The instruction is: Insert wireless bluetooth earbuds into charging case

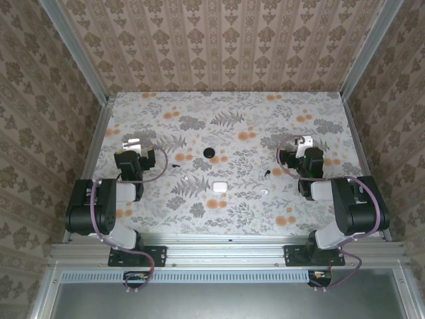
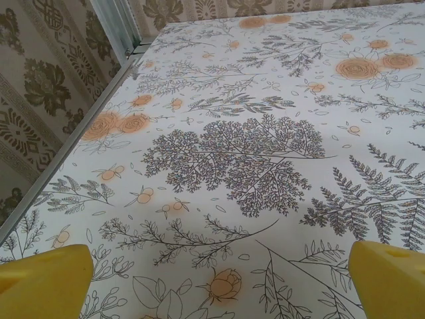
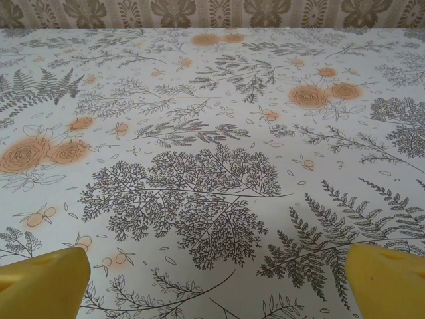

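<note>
I'm holding L gripper (image 1: 133, 145) & R gripper (image 1: 304, 141) w/ jaws spread wide, pinching nothing. Charging case (image 1: 220, 187) is lying betw. them, one earbud (image 1: 177, 163) to its L, other earbud (image 1: 266, 173) to its R, neither touching it.

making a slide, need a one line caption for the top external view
Open left gripper and right gripper flank the charging case, black disc and two earbuds.

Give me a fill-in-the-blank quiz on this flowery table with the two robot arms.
1. The small glossy rounded-square plastic charging case is ____ in colour.
2. The flat black round disc lies ____ from the arm bases than the case.
3. The left gripper and right gripper both have their jaws ____, holding nothing.
4. The fingertips seen by the left wrist camera are ____ in colour.
Missing words: white; farther; open; yellow.
</note>
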